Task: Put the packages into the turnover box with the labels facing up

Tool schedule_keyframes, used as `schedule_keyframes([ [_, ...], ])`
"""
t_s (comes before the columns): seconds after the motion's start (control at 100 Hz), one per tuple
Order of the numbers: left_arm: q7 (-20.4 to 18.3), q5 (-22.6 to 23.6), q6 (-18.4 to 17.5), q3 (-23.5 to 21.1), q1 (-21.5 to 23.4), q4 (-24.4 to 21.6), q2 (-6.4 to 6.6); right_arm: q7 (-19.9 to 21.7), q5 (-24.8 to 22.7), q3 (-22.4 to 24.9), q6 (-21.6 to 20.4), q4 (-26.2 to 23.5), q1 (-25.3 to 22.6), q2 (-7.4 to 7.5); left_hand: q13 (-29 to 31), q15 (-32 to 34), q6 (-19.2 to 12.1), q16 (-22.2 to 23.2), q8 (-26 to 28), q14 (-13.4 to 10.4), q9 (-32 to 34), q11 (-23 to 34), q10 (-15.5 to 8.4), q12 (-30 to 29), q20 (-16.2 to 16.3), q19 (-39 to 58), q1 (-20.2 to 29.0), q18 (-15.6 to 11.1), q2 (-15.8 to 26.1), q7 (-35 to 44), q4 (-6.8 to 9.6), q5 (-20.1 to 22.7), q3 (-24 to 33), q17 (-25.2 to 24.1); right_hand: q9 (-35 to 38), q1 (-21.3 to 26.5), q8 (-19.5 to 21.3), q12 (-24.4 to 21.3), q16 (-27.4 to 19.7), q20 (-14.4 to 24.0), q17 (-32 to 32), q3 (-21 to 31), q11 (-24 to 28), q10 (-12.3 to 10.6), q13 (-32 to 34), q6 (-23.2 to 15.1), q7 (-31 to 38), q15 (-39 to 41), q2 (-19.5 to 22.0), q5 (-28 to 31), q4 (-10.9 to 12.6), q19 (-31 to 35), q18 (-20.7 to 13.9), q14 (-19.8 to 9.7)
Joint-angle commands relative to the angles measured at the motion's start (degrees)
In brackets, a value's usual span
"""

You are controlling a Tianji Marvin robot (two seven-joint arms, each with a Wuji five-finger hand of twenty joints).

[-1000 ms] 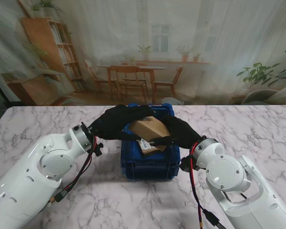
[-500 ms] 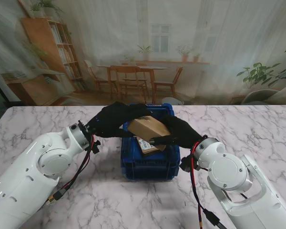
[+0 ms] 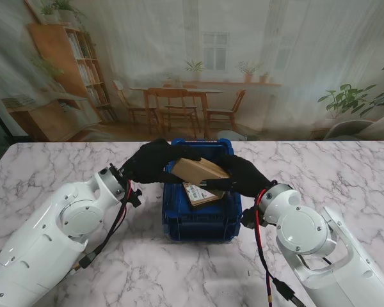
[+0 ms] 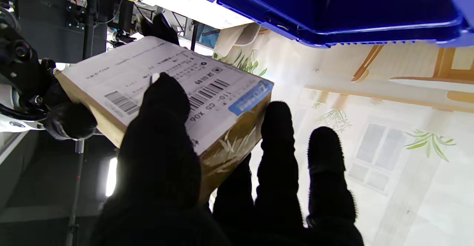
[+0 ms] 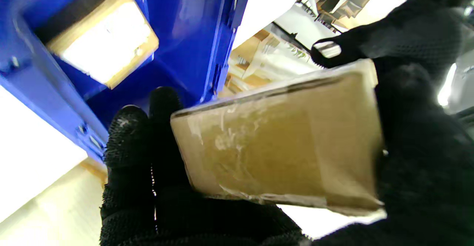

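So I've got the marble table with the blue turnover box sitting in the middle of it, close to me. Both my black-gloved hands are over the box sharing one brown package: left hand wraps its left end, thumb pressed right on the label side, right hand clamps the right end. A second package already lies in the box, label up.
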Motion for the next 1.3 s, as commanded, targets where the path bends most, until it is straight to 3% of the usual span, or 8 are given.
schedule_keyframes([
  [0.0, -2.17, -0.27, 0.6, 0.26, 0.33, -0.62, -0.32, -1.52, -1.15, -0.27, -1.63, 0.01, -0.48, -0.89, 2.0, 2.23, -2.48, 1.36, 2.28, 0.91, 13.39, 13.06, -2.27, 6.13, 1.33, 1.88, 7.54, 0.17, 10.6, 14.79, 1.94, 9.5, 7.49, 0.43, -1.1, 3.81, 2.42, -1.0, -0.38, 0.35, -1.36, 7.62, -2.01, -4.42, 0.01, -14.11, 3.12, 1.2, 9.54, 2.42, 4.46, 0.08, 0.08, -2.71],
  [0.1, -3.47, -1.49, 1.45, 0.17, 0.05, -1.02, -0.25, -3.38, -2.26, -0.17, -2.56, 0.65, -1.04, -1.22, 2.93, 3.59, -2.15, 2.1, 1.72, 1.29, 14.11, 14.29, -0.98, 5.75, 1.27, 2.52, 7.31, -0.03, 9.97, 15.42, 2.42, 10.42, 8.92, 1.31, -2.42, 1.13, 1.66, -1.9, -0.24, 0.99, -3.46, 3.63, -2.95, -4.57, -2.14, -15.02, 1.04, 0.97, 11.53, 0.69, 4.61, 0.44, -0.07, -2.34],
  [0.37, -7.31, -7.53, 5.52, 1.5, -2.19, -0.04, -0.32, -5.78, -2.49, 0.71, -3.43, 1.52, -2.43, -1.7, 3.54, 4.71, -2.33, 2.52, 1.32, 1.33, 15.14, 15.25, -1.73, 5.91, 1.12, 4.02, 6.72, -0.96, 9.19, 16.36, 2.64, 11.36, 10.71, 2.69, -9.05, -2.02, -0.04, -4.17, -0.58, 1.99, -9.56, -3.83, -6.68, -5.07, -9.96, -16.3, -3.82, -1.15, 14.89, -5.27, 4.88, -0.39, -0.88, -2.0],
  [0.64, -9.44, -9.6, 7.34, 2.57, -4.09, 1.27, -0.24, -9.64, -1.95, 2.72, -10.6, 2.62, -4.71, -2.32, 3.77, 5.21, -2.77, 2.65, 1.3, 1.27, 15.72, 15.68, -1.92, 6.09, 1.02, 4.54, 6.39, -0.86, 8.55, 17.03, 2.88, 11.87, 11.47, 2.67, -16.84, -4.83, -0.36, -6.6, -2.86, 2.45, -18.92, -8.28, -10.35, -7.77, -18.3, -18.32, -7.03, -8.61, 14.54, -11.44, 5.14, -9.55, -0.9, -4.48],
  [0.82, -10.31, -10.57, 7.9, 2.6, -4.32, 1.13, -0.17, -11.71, -5.66, 4.19, -17.7, 4.18, -5.8, -2.22, 3.75, 5.34, -2.71, 2.66, 1.19, 1.34, 15.76, 15.76, -1.91, 6.19, 0.88, 4.65, 6.24, -0.78, 8.33, 17.27, 2.99, 11.99, 12.13, 2.63, -20.28, -6.24, -2.59, -12.62, -8.27, 1.07, -22.21, -4.96, -16.4, -9.21, -21.7, -18.43, -12.28, -20.24, 8.71, -14.79, 4.81, -19.74, -0.46, -5.03],
  [0.97, -10.88, -10.7, 7.6, 2.31, -4.43, 1.09, -0.03, -15.24, -11.9, 5.55, -23.88, 6.31, -6.77, -2.17, 3.68, 5.21, -2.73, 2.54, 1.08, 1.31, 15.57, 15.62, -1.35, 6.16, 0.71, 4.59, 6.08, -0.68, 8.28, 17.31, 2.91, 11.86, 12.51, 2.44, -21.29, -4.11, -4.26, -14.15, -9.85, 0.96, -22.09, -5.44, -17.66, -10.36, -20.93, -17.74, -15.3, -23.46, 3.06, -15.7, 4.09, -21.49, -0.56, -5.65],
  [1.09, -10.95, -10.74, 7.38, 2.22, -4.5, 1.11, -0.02, -16.3, -14.07, 5.97, -24.76, 7.04, -7.22, -2.13, 3.73, 5.15, -2.71, 2.47, 1.05, 1.31, 15.67, 15.71, -2.03, 6.2, 0.54, 4.56, 6.02, -0.7, 8.24, 17.39, 2.78, 11.88, 12.83, 2.46, -21.2, 1.02, -4.65, -14.59, -10.04, 0.82, -19.3, -6.3, -18.35, -10.94, -18.86, -19.44, -15.51, -23.73, -0.91, -14.73, 4.96, -21.72, -0.96, -5.83],
  [1.29, -10.71, -10.92, 6.98, 2.44, -4.67, 1.25, -0.08, -16.01, -14.6, 4.37, -24.24, 8.59, -5.44, -2.05, 3.66, 5.07, -2.82, 2.42, 1.01, 1.36, 15.43, 15.71, -0.91, 6.15, 0.36, 4.49, 5.84, -0.65, 8.24, 17.42, 2.61, 11.85, 13.11, 2.38, -17.83, 6.39, -2.45, -11.94, -8.74, 1.08, -15.77, -3.17, -12.24, -10.66, -15.29, -19.09, -9.67, -20.35, -2.1, -13.63, 4.64, -16.9, -2.6, -6.41],
])
